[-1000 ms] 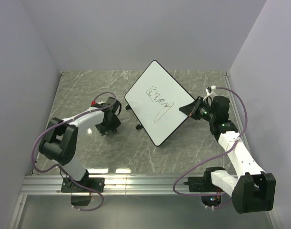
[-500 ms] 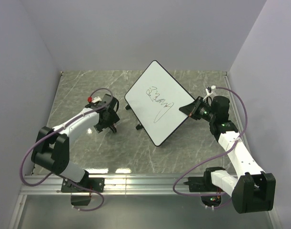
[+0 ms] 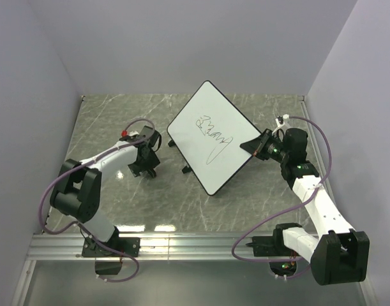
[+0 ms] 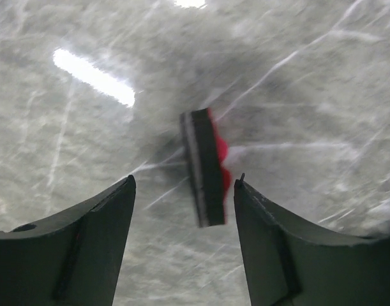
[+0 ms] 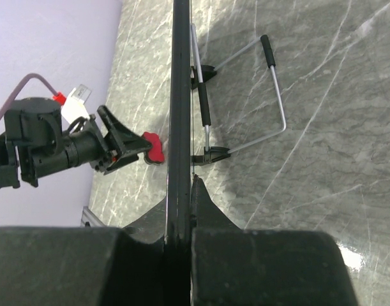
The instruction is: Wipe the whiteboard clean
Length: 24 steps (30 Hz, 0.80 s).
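The whiteboard (image 3: 228, 164) is grasped by the right tool (image 3: 254, 148), whose two black fingers (image 5: 210, 213) are clenched on its thin black rim at the edge nearest that tool. From there the board reaches away to the tool's left and forward, set cornerwise over the grey marbled worktop (image 3: 118, 115), with its white face turned up. A black marker scribble (image 3: 210, 137) sits about mid-face, well clear of the pinched edge.

In the right wrist view the board shows edge-on as a dark line running straight out from between the fingers. Just beyond the fingertips, on the side away from the writing face, a bent wire stand (image 5: 281, 108) with black sleeves and small black feet juts off the back of the board.

Farther out, past the board's far side from the right tool, the left tool (image 3: 149, 168) points down at the worktop. Its fingers (image 4: 92, 236) are spread apart and released, gripping nothing. Beyond and between their tips a small red-and-black eraser block (image 4: 204, 167) lies on the worktop, nearer the finger on the right of that view. The picture is blurred, so I cannot tell whether that finger touches it
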Each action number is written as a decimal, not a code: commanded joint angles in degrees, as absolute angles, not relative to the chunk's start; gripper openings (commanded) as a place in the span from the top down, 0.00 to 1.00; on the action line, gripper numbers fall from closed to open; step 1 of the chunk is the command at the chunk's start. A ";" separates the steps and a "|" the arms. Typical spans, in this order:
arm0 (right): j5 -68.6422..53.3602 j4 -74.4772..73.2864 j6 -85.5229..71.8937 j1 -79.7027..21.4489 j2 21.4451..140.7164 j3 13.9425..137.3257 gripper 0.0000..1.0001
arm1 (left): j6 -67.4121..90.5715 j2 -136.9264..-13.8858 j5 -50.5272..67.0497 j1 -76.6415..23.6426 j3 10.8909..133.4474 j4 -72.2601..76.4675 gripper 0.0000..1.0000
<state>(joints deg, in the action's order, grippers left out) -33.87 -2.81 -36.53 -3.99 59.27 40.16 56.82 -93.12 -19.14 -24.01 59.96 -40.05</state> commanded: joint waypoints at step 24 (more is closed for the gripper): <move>-35.60 -4.74 -34.01 -4.92 58.89 38.76 1.00 | 55.81 -86.04 -18.28 -22.32 54.14 -38.42 0.18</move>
<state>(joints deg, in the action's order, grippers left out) -34.04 -1.61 -36.53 -3.99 59.68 39.70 56.40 -84.44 -19.46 -22.68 54.33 -42.26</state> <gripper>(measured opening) 0.039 0.821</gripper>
